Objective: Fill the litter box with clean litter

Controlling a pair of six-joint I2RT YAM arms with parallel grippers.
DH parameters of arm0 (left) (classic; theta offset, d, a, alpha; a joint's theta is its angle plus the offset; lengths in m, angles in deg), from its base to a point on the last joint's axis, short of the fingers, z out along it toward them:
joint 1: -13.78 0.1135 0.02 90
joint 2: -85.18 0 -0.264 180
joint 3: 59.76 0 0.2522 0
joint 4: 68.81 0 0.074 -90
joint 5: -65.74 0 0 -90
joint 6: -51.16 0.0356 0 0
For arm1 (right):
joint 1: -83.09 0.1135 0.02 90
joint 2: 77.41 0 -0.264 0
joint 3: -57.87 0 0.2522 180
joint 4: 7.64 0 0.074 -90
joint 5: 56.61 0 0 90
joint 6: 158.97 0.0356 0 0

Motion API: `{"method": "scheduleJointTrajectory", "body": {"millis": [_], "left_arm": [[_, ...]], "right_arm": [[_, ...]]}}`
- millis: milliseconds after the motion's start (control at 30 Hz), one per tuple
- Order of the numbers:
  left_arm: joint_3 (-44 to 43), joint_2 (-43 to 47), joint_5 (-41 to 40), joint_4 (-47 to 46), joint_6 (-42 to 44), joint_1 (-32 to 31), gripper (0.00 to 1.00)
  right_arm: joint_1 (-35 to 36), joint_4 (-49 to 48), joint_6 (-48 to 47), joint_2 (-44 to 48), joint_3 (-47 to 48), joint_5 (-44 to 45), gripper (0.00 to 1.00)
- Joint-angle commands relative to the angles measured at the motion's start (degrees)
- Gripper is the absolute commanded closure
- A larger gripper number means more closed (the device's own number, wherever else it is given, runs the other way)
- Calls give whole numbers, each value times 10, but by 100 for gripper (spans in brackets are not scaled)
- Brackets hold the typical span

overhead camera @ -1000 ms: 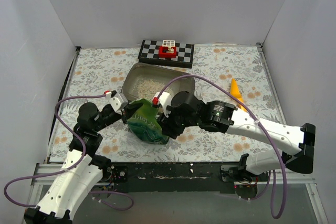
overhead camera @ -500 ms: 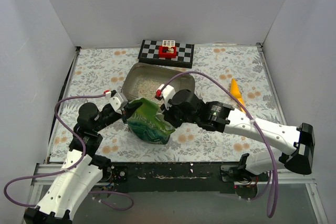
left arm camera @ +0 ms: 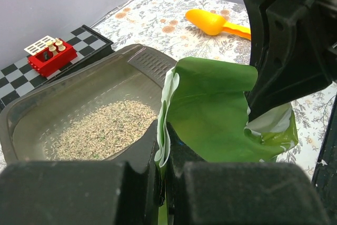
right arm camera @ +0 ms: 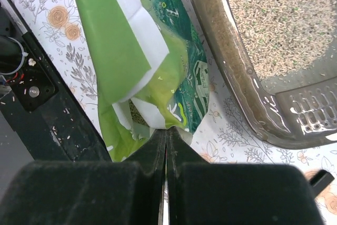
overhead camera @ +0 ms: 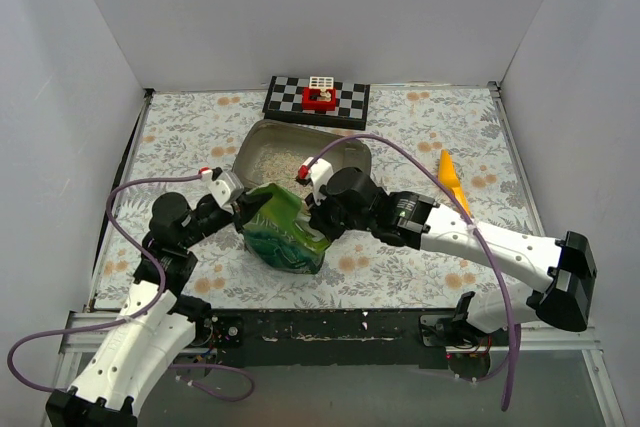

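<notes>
The litter box [overhead camera: 247, 147] lies at mid-table with a thin layer of clean litter [overhead camera: 285, 160] on its floor. In front of it stands a crinkly green bag [overhead camera: 283, 235], held between both arms. My left gripper [overhead camera: 241, 209] is shut on the bag's left top edge; the left wrist view shows the folded edge pinched at the gripper [left arm camera: 163, 143], with the litter [left arm camera: 100, 130] and box rim [left arm camera: 79, 77] beyond. My right gripper [overhead camera: 318, 219] is shut on the bag's right edge. In the right wrist view that gripper [right arm camera: 166, 130] has the bag [right arm camera: 131, 51] at its tips, beside the box wall [right arm camera: 231, 72].
A black-and-white checkered board [overhead camera: 350, 102] carrying a red block [overhead camera: 319, 98] sits behind the box. A yellow-orange scoop [overhead camera: 450, 172] lies to the right on the flowered table cover. White walls close three sides; a black rail [overhead camera: 330, 322] runs along the near edge.
My right gripper has closed on the bag's right edge and shifted slightly back. The left gripper keeps its hold.
</notes>
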Motion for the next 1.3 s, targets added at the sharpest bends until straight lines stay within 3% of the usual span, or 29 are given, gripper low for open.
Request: {"method": "scheduleJointTrajectory", "body": {"millis": [0,500,633,867,1267], "left_arm": [[-17,-11,-3,-28,-22,-2,100],[-3,-15,-11,-32,-26,-2,100],[-12,-21,-17,-26,-28,-2,100],[-17,-27,-11,-28,-26,-2,100],[-17,-30,-11,-29,-23,-2,100]], "right_arm": [[0,-43,16,-23,18,-26,99],[7,-28,33,-38,66,-33,99],[13,2,28,-32,79,-14,84],[16,70,4,2,109,-19,71],[17,56,-2,-15,90,-43,64]]}}
